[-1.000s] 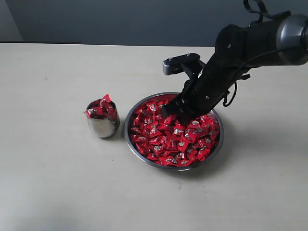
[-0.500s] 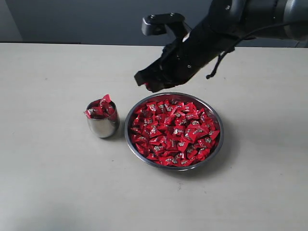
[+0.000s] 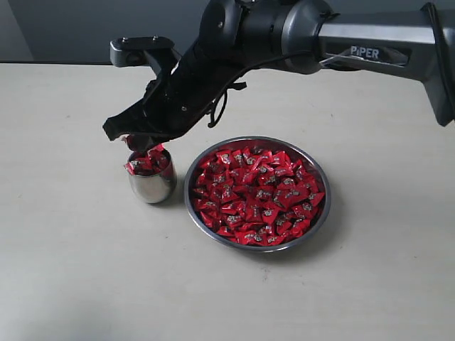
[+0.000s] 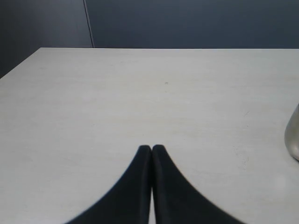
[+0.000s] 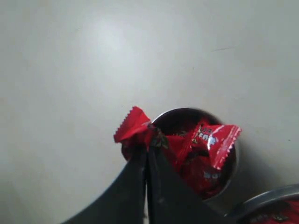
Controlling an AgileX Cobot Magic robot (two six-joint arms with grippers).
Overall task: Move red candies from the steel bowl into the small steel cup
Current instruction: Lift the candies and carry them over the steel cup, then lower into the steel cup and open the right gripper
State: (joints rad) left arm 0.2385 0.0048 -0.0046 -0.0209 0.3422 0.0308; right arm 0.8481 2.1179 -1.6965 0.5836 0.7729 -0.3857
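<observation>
Red wrapped candies [image 3: 257, 196] heap the small rounded steel cup [image 3: 152, 187]; full wide steel bowl [image 3: 259, 249] at three o'clock; right hand [image 3: 133, 143] above pinches one.

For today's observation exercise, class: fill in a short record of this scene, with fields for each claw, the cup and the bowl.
right claw: shut on one red candy, just above the small steel cup
left claw: shut, holding nothing, above the table
small steel cup: heaped with red candies past its rim
steel bowl: beside the cup, full of red candies
</observation>
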